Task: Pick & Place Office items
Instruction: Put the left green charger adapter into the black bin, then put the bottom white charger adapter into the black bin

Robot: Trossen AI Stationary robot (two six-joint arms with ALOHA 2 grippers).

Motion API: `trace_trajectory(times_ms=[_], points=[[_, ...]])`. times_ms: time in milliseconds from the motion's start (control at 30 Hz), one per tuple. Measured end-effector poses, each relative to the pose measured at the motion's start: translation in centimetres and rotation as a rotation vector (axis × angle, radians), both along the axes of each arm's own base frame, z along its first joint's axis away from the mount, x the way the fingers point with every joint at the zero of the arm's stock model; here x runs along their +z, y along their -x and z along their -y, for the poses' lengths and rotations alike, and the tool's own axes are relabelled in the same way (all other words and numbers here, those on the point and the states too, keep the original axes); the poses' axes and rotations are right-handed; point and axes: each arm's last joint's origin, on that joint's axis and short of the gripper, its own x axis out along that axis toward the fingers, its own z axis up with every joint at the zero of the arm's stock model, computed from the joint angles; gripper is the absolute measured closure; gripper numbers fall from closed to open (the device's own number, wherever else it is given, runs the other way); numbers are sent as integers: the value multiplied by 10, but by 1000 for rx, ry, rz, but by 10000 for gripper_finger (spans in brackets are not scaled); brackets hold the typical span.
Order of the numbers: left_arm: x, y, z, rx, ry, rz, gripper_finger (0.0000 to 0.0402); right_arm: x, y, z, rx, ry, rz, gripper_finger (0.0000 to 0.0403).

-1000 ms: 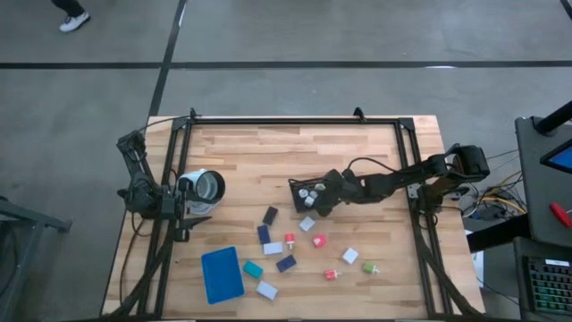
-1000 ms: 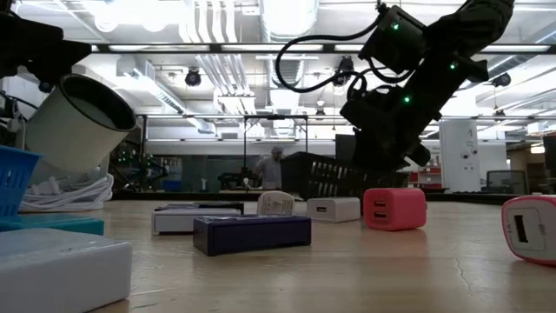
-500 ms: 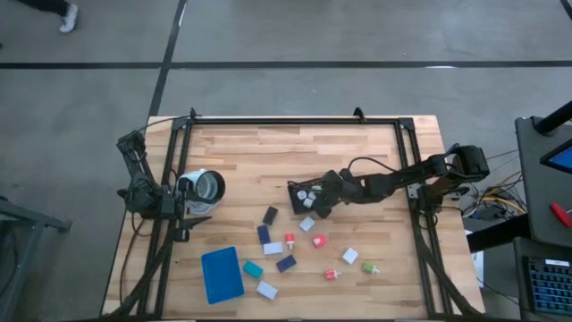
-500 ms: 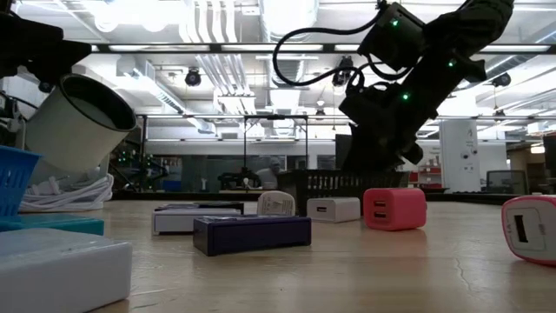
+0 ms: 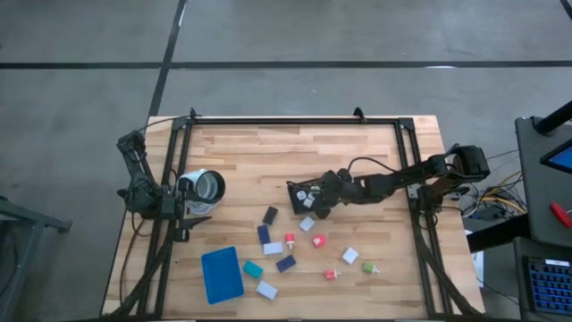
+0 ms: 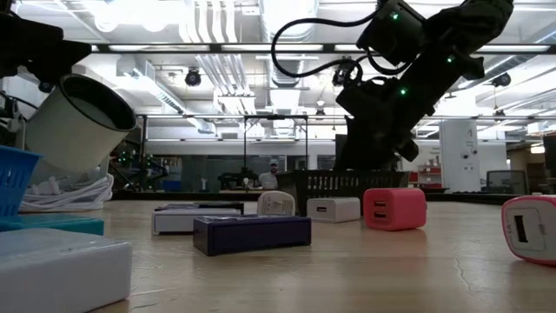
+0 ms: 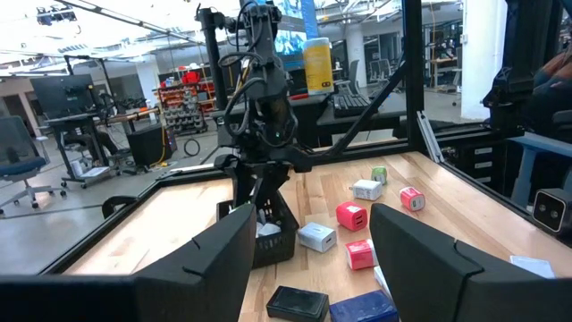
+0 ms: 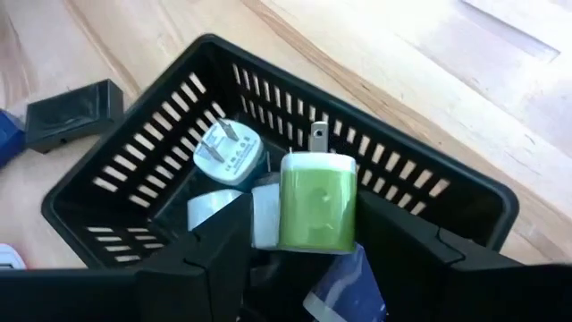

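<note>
I hold my right pincer over the black basket, part open around a green plug, so it drops in with the others. More office items wait on the worktop nearer me, and my left pincer rests apart at the left edge.

Charger over basket (others scattered nearby).

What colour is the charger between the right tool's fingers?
Light green charger, metal prongs up, over the black basket; right wrist view shows it best.
</note>
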Motion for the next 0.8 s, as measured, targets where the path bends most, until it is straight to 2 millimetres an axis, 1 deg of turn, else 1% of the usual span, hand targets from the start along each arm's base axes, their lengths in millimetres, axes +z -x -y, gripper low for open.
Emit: trace_trajectory(times_ms=[267, 533, 667, 800], points=[[0, 0, 0, 0, 0, 0, 177, 2, -1, -1, 15, 20, 10, 189], [0, 0, 0, 0, 0, 0, 177, 7, 0, 1, -13, 51, 27, 188], [0, 0, 0, 0, 0, 0, 177, 17, 3, 1, -25, 63, 61, 188], [0, 0, 0, 0, 0, 0, 177, 31, 7, -7, 17, 69, 102, 188]])
